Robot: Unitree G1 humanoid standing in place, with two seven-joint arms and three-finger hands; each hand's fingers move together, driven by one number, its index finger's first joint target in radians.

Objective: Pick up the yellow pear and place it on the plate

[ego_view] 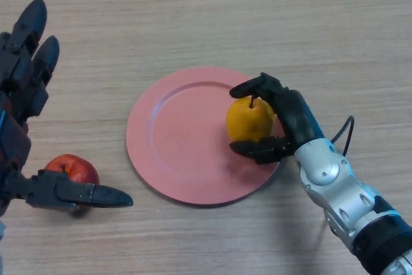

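The yellow pear (249, 120) is over the right part of the pink plate (174, 133), upright with its stem up. My right hand (290, 117) comes in from the lower right and is shut on the pear, fingers curled over its top and thumb under its near side. I cannot tell whether the pear rests on the plate or is held just above it. My left hand (26, 75) is open at the left edge, fingers straight, thumb stretched out low beside a red apple.
A red apple (74, 170) lies on the wooden table (257, 17) at the lower left, just behind my left thumb (84, 194). The plate sits in the middle of the table.
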